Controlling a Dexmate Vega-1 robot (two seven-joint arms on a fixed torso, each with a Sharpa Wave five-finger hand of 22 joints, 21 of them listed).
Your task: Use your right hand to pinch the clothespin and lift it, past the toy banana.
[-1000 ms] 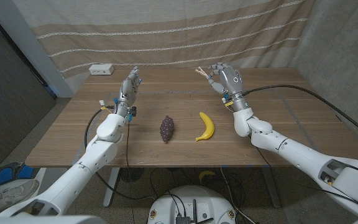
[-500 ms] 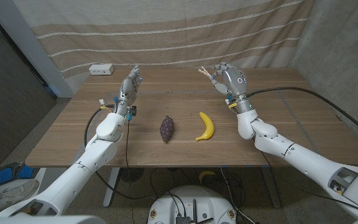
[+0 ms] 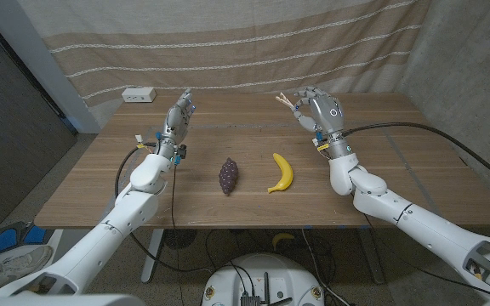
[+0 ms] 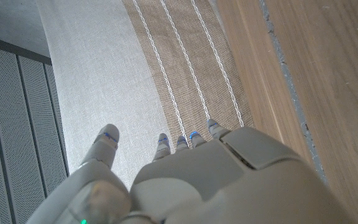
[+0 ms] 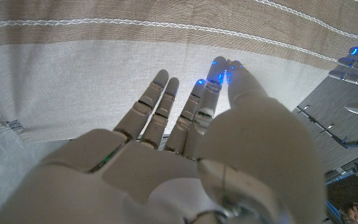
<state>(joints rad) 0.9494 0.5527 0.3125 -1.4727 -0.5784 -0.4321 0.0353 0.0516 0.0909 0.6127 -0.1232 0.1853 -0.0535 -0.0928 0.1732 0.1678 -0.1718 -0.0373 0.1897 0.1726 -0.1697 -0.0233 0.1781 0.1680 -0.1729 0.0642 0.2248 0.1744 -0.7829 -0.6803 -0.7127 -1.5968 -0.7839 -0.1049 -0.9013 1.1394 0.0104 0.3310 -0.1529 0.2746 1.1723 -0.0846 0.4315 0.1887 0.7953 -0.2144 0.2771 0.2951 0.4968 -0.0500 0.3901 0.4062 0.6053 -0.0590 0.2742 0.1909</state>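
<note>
Surface (image 3: 398, 161): wood. Left hand (image 3: 177, 115) raised, fingers apart, grasping nothing. Right hand (image 3: 313, 109) raised, pinching clothespin (image 3: 284, 102) in air beyond toy banana (image 3: 282, 172), which lies beside grape bunch (image 3: 229, 175).

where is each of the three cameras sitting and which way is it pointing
Head view: on the robot's head, looking down at the wooden table with both arms; the right hand pinches the clothespin above the toy banana.
Left wrist view: along the back of the left hand, toward the striped curtain.
Right wrist view: along the back of the right hand, toward the curtain.
Shared: both wrist views face that curtain.
</note>
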